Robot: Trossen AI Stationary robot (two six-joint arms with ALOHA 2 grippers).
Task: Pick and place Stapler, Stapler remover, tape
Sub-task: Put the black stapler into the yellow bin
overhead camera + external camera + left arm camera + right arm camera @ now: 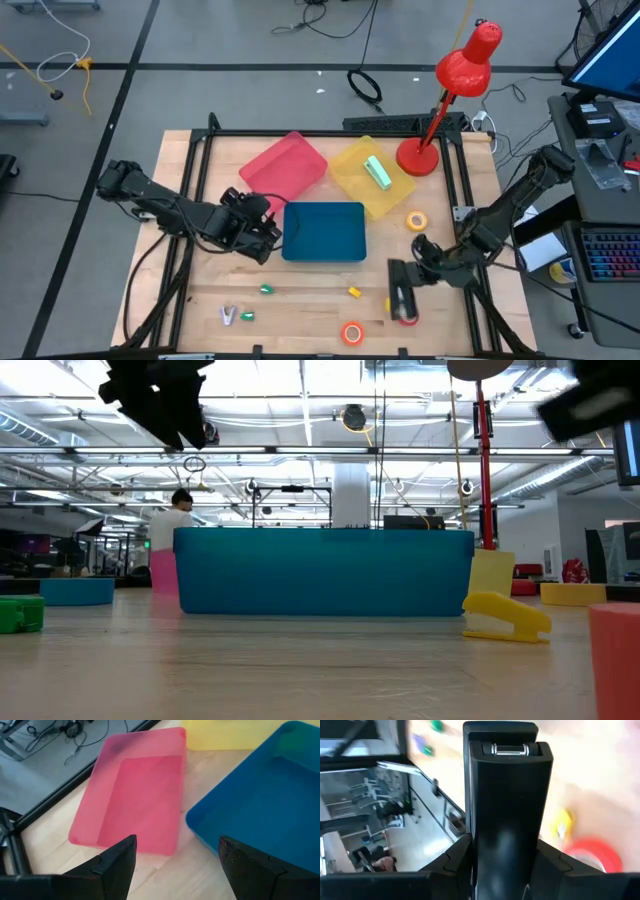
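Two fingers of right gripper (505,870) clamping black stapler (506,795), red tape (592,855) beside

- A grey floor (200,40) crossed by dark lines surrounds the wooden table (300,300).
- Loose cables (365,85) lie on the floor beyond the table.
- Beside the table, a desk holds a keyboard (610,262) and a monitor (610,50).
- Bright strip lights and pipes cross the white ceiling (300,405).
- A person (172,520) stands far back in the room.
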